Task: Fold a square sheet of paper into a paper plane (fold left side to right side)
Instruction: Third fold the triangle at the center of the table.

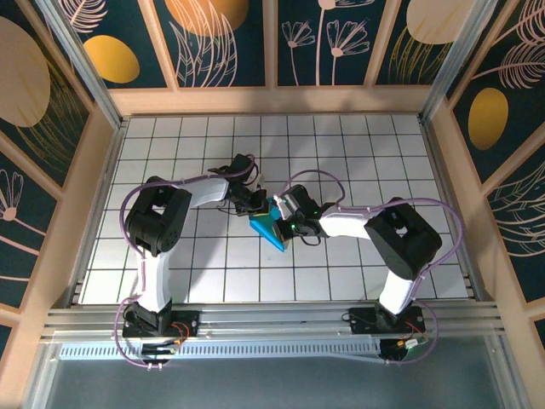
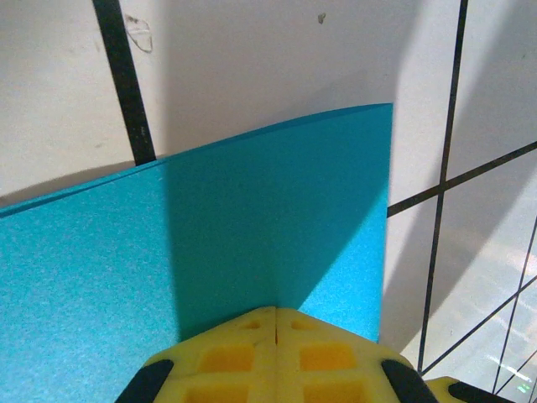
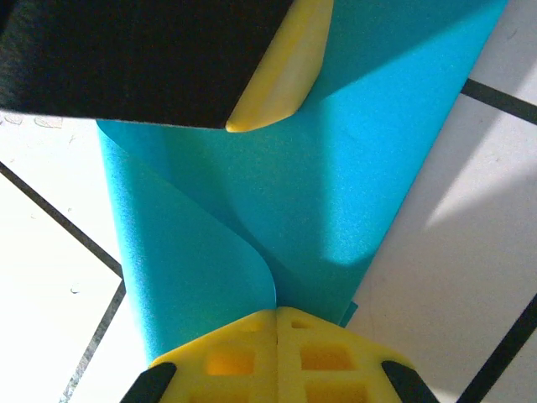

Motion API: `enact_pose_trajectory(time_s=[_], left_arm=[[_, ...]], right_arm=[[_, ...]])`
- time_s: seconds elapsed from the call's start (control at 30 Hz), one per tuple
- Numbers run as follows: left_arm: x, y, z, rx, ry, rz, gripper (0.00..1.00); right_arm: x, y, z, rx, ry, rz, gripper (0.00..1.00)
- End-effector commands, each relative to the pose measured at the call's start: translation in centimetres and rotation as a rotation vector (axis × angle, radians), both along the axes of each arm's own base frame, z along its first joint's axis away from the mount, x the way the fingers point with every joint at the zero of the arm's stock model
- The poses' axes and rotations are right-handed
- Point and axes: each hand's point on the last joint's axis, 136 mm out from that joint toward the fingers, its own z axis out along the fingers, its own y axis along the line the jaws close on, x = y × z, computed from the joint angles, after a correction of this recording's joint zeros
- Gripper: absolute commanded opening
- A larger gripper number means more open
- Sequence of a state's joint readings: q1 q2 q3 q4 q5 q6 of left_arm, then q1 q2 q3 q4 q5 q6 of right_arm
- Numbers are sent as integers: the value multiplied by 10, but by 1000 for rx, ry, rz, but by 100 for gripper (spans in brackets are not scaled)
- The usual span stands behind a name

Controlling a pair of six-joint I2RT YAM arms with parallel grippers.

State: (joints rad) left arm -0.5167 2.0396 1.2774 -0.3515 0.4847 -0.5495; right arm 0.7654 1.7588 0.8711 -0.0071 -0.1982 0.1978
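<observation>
Now | left tool (image 2: 275,312) closed atop square sheet of paper (image 2: 252,227) | right tool (image 3: 275,314) pinching its flap

Top view: paper (image 1: 274,230) is mostly covered by left gripper (image 1: 255,204) and right gripper (image 1: 288,217). Its folds are too small to tell, and the fingertips are hidden. Left wrist view: paper runs off the left and bottom edges; yellow fingers (image 2: 226,357) are cut by the bottom edge. Right wrist view: paper is cut at the top, and its upper left is behind the left gripper's dark blurred body. The right gripper's fingers are cut at the bottom, and the curled flap's end is hidden under them.
</observation>
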Motion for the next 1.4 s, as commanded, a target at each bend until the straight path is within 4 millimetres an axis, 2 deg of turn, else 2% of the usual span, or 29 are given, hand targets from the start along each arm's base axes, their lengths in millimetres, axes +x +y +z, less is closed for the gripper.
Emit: enact_pose_trajectory(time_s=[0.0, 0.33, 0.5, 0.73, 0.9, 1.03, 1.17, 1.23, 1.37], left_arm=[[-8, 9, -22, 74, 34, 2, 1], [-9, 8, -23, 76, 36, 1, 2], [-3, 4, -12, 54, 10, -3, 8], [27, 3, 32, 33, -106, 33, 17], [39, 20, 66, -11, -188, 100, 16], [26, 33, 83, -36, -237, 107, 12], [-3, 28, 95, -158, -234, 79, 10], [-18, 21, 96, -224, -214, 71, 10], [-47, 9, 76, -255, -142, 52, 9]], right_arm=[[3, -8, -11, -39, 17, -34, 0], [1, -9, -13, -43, 22, -32, 0], [-3, -10, -19, -48, 44, -18, 0], [-10, -12, -26, -58, 72, -7, 0], [-11, -11, -26, -50, 78, -4, 0], [-11, -11, -26, -48, 77, -6, 0], [-11, -11, -26, -47, 76, -6, 0], [-11, -11, -26, -45, 78, -6, 0], [-11, -12, -27, -48, 80, -11, 0]])
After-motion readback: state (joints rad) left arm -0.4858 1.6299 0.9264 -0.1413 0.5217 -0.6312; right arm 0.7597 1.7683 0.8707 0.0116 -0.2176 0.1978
